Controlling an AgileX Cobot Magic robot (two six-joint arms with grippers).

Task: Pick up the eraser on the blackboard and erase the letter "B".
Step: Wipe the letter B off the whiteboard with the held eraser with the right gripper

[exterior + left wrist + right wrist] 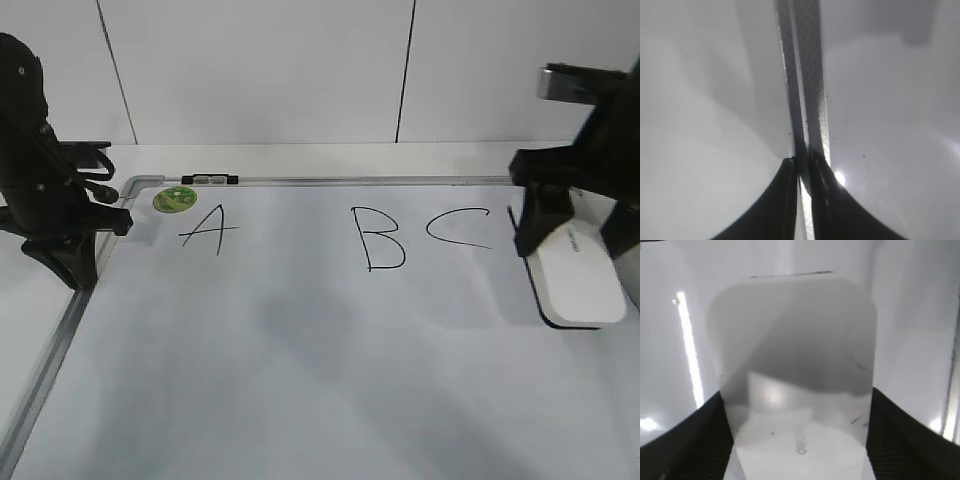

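Observation:
The blackboard [300, 360] is a white board with a grey frame and a green sticker [174, 198]. It bears the "A" [207, 229], the letter "B" [377, 239] and the "C" [458, 227]. The eraser [580, 285], a white block with a black underside, is held up in the air by my right gripper, right of the "C". My right gripper [573, 232] straddles its far end, with both fingers against its sides [797, 440]. My left gripper [82, 268] is shut and empty over the board's left frame bar [810, 100].
A small black-and-silver clip [211, 179] sits on the top frame bar near the green sticker. A white wall stands behind the board. The left arm [40, 170] stands at the board's top left corner.

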